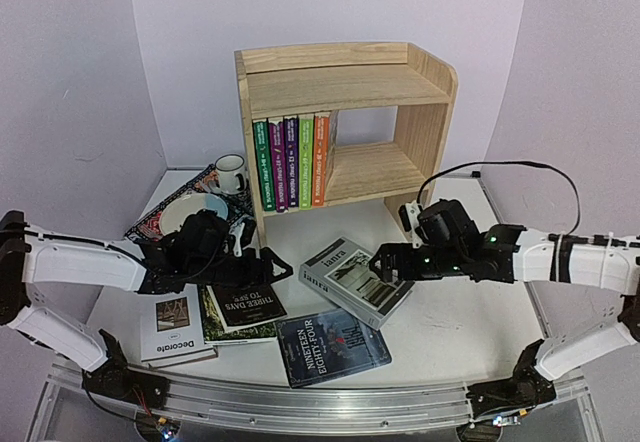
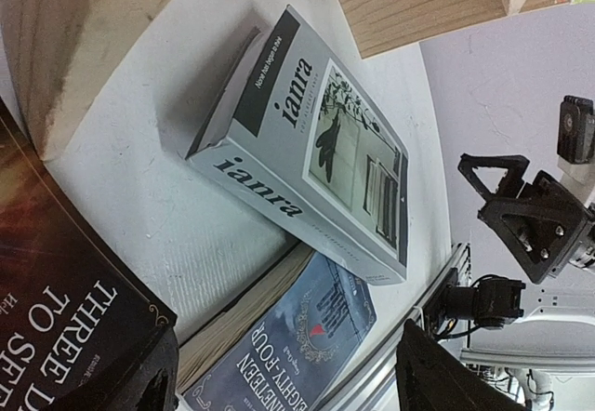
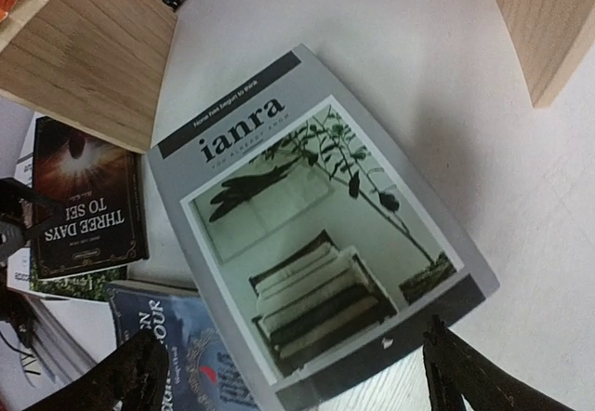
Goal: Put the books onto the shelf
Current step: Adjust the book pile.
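Observation:
The pine shelf (image 1: 345, 87) stands at the back, with several thin green, purple and orange books (image 1: 292, 162) upright on its lower tier. The grey "ianra" book (image 1: 355, 280) (image 3: 316, 225) lies flat, one edge resting on the dark blue "Nineteen Eighty-Four" (image 1: 332, 347) (image 2: 307, 337). "Three Days to See" (image 1: 245, 307) lies on a green book next to the white "Decorate" (image 1: 172, 327). My right gripper (image 1: 384, 262) (image 3: 297, 383) hangs open over the near end of "ianra" with nothing in it. My left gripper (image 1: 280, 267) (image 2: 293, 383) is open and empty beside "Three Days to See".
A mug (image 1: 231, 173), a white plate (image 1: 185, 212) and a patterned black mat (image 1: 150, 224) sit at the back left, close behind my left arm. The shelf's side panel (image 2: 65, 48) is near the left gripper. An aluminium rail (image 1: 320, 407) runs along the near edge.

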Robot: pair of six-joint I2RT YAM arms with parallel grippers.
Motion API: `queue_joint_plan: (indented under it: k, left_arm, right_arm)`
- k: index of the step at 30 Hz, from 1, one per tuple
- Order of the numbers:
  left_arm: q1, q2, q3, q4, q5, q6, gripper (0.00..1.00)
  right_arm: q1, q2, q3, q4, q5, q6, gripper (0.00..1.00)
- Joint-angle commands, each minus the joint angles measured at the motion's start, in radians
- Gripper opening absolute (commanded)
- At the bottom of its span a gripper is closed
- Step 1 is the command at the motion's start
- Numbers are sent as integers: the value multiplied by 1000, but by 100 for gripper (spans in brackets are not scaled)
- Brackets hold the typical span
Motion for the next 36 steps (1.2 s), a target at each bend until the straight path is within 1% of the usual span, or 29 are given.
queue_joint_plan:
  k: [1, 2, 6, 9, 13, 17, 22, 27, 32, 36]
  left_arm:
    - [-1, -62, -22, 36, -36, -12, 82]
    - [-1, -65, -24, 34, -36, -13, 82]
    - [1, -68, -30, 24, -32, -11, 82]
    - [4, -76, -31, 18, -32, -4, 82]
    - [6, -105, -45, 10, -42, -2, 83]
    - [12, -125, -50, -4, -47, 5, 83]
    - [15, -137, -49, -23, -54, 13, 83]
    - [16, -136, -50, -25, -58, 17, 83]
    - [16, -116, -41, -27, -51, 22, 83]
    - [18, -111, -39, -27, -48, 22, 83]
  right_arm:
    - [-7, 74, -12, 236, 123, -102, 98]
    - [-15, 97, -8, 276, 118, -98, 98]
    - [-31, 230, 72, 316, 97, -94, 98]
    - [-52, 279, 54, 424, 57, -82, 98]
    - [-85, 353, 55, 472, 10, -63, 98]
    - [-103, 387, 66, 461, -11, -45, 98]
    - [-132, 378, 34, 432, -21, -77, 98]
    - [-170, 408, 34, 417, -133, -83, 98]
    - [-177, 466, 104, 323, -226, -98, 98]
    - [-177, 465, 96, 317, -280, -104, 97]
